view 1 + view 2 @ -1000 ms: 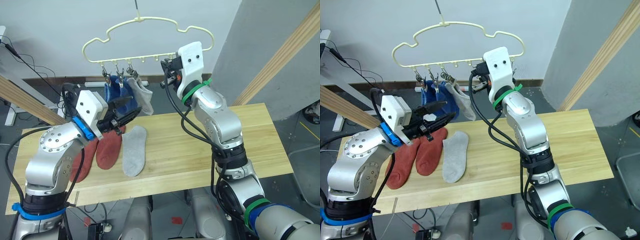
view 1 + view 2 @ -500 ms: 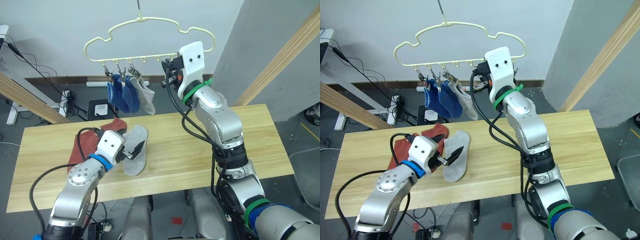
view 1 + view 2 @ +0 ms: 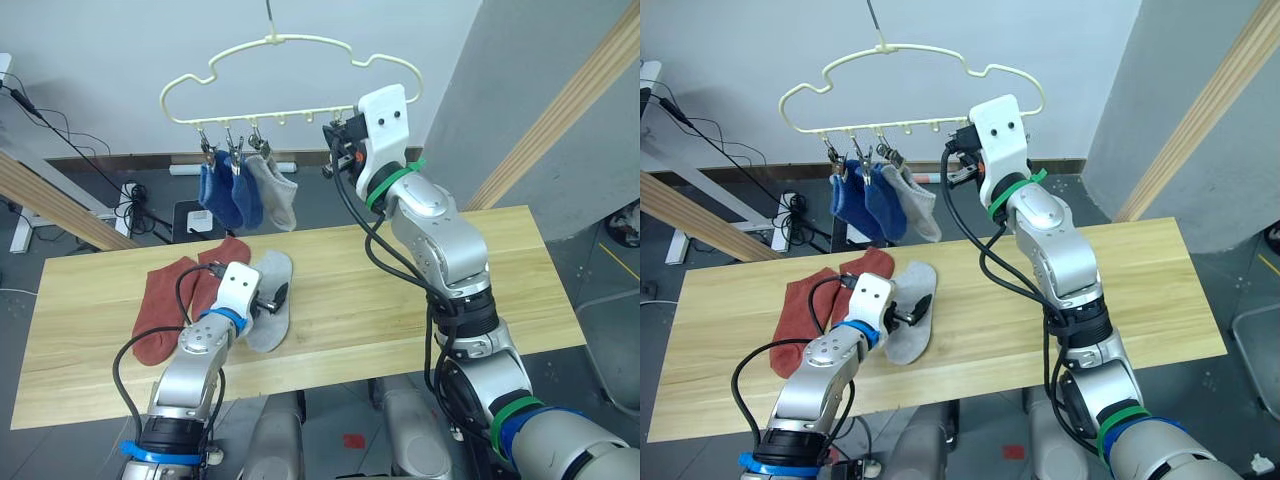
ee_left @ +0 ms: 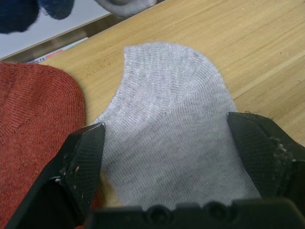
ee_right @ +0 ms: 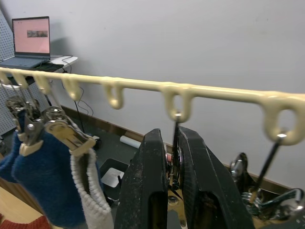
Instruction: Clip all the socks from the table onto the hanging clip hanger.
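I log: grey sock [image 4: 176, 138] fine ribbed matt knit; rust-red sock [image 4: 33, 129] coarser knit; worktop [image 4: 248, 52] smooth pale wood, grained; fingers [image 4: 83, 157] matt black, cross-hatched; clips [image 5: 62, 131] shiny metal.

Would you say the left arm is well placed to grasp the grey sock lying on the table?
Probably yes: the left gripper has its jaws open astride the grey sock on the table, with the sock lying between them.

Rust-red socks [image 3: 175, 300], grey sock [image 3: 268, 300], pale-yellow clip hanger [image 3: 290, 70].

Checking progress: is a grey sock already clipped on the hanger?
Yes, one grey sock hangs from a clip on the hanger beside two blue socks.
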Tool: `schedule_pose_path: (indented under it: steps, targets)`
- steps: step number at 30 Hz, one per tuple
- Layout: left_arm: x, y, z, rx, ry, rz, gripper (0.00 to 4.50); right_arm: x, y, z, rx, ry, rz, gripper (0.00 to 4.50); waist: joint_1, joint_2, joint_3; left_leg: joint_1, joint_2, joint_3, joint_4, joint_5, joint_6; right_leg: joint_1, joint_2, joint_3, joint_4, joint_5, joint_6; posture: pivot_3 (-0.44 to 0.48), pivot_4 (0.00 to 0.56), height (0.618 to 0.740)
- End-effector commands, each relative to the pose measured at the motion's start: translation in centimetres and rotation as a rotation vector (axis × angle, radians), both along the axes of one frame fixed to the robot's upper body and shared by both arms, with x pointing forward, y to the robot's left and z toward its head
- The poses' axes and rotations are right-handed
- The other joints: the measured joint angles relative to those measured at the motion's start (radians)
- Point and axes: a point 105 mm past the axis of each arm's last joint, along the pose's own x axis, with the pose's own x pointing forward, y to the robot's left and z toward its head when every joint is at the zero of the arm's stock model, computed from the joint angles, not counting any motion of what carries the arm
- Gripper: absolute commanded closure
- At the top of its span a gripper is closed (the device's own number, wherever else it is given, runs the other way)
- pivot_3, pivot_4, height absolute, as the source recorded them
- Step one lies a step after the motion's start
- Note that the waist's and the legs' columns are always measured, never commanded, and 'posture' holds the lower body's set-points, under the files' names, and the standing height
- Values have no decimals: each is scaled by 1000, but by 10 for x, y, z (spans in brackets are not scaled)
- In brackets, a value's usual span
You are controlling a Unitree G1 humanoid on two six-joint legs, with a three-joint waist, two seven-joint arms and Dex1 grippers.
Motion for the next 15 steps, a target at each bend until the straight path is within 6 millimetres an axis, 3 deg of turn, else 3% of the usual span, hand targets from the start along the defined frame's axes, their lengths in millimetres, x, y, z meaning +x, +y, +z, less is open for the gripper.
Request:
schedule_pose_path:
  steps: [1,5,15]
  targets:
    - [-7,0,-15,43,51,-6,589,-12,5,13,24,-52,41,4437,0,0,0,0,0,0,0,0,0,0,0,0,0,0,0,-137,376,740]
    - [-9,3,-19,64,60,-2,1615,-12,6,13,25,-51,42,4437,0,0,0,0,0,0,0,0,0,0,0,0,0,0,0,-135,376,740]
    - [-15,7,-20,172,33,-65,3546,-14,7,13,26,-48,48,4437,-2,0,0,1,0,0,0,0,0,0,0,0,0,0,0,-139,379,740]
